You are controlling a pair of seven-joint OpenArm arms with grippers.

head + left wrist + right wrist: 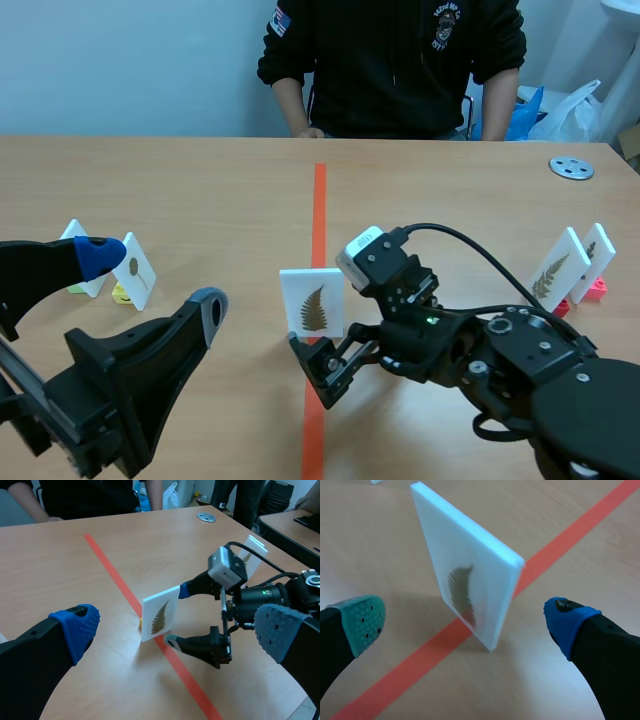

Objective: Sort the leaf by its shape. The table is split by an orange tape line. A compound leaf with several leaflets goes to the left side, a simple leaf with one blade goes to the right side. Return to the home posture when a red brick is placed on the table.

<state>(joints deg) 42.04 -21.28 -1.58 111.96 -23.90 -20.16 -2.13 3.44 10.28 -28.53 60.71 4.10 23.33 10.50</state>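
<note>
My right fingers [362, 620] are open, one on each side of the card [470, 580], touching nothing. It stands upright on the tape [420, 655] at mid-table [200, 190], long axis vertical, fern face toward me. It seems light, stiff, smooth and easily tipped, so I'd pinch its two faces. My left fingers [75, 630] hang open, well apart.

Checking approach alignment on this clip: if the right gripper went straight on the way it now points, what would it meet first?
Most likely the white fern card. It stands on the orange tape line, straight ahead of the open right gripper and centred on the gap between its fingers. How far ahead it stands is unclear.
</note>
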